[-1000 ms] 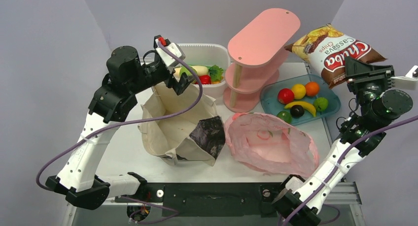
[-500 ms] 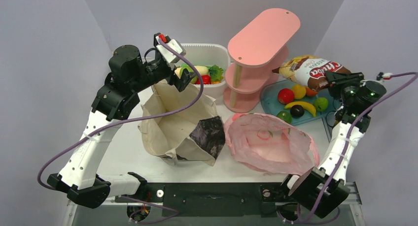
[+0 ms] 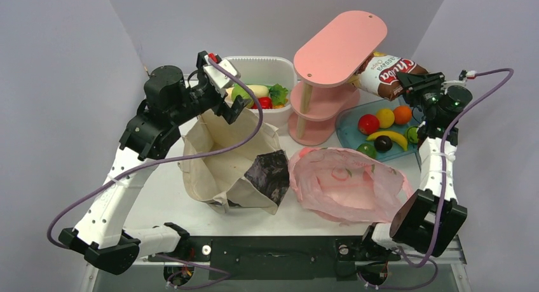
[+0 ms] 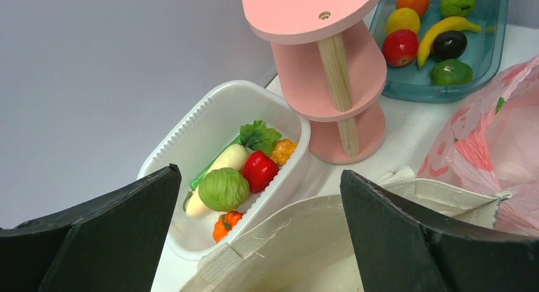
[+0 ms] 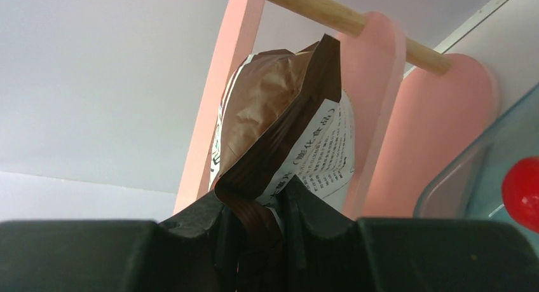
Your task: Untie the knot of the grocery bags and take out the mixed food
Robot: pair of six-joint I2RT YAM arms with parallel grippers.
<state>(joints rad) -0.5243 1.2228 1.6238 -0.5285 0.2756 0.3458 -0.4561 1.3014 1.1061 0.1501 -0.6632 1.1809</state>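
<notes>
My right gripper (image 3: pixel 412 82) (image 5: pixel 254 206) is shut on the crimped end of the dark brown crisp packet (image 3: pixel 384 74) (image 5: pixel 279 114), held in the air with its far end under the top tier of the pink shelf (image 3: pixel 340 37). My left gripper (image 3: pixel 236 101) (image 4: pixel 259 177) hangs open and holds nothing above the back rim of the beige canvas tote (image 3: pixel 222 158) (image 4: pixel 305 241). The pink plastic bag (image 3: pixel 349 190) lies open and flattened to the tote's right. The round green vegetable (image 4: pixel 222 188), white radish (image 4: pixel 230 158) and leafy green (image 4: pixel 259 136) lie in the white tub (image 4: pixel 191 123).
The tub (image 3: pixel 279 64) also holds a red pepper (image 4: pixel 259 170) and small orange pieces. A teal tray (image 3: pixel 348 136) with fruit sits at the right, just below the right gripper. Grey walls close in on both sides and behind.
The right arm has swung the crisp packet left and lower, from high at the right to the pink shelf's upper tiers. The left arm has barely moved.
</notes>
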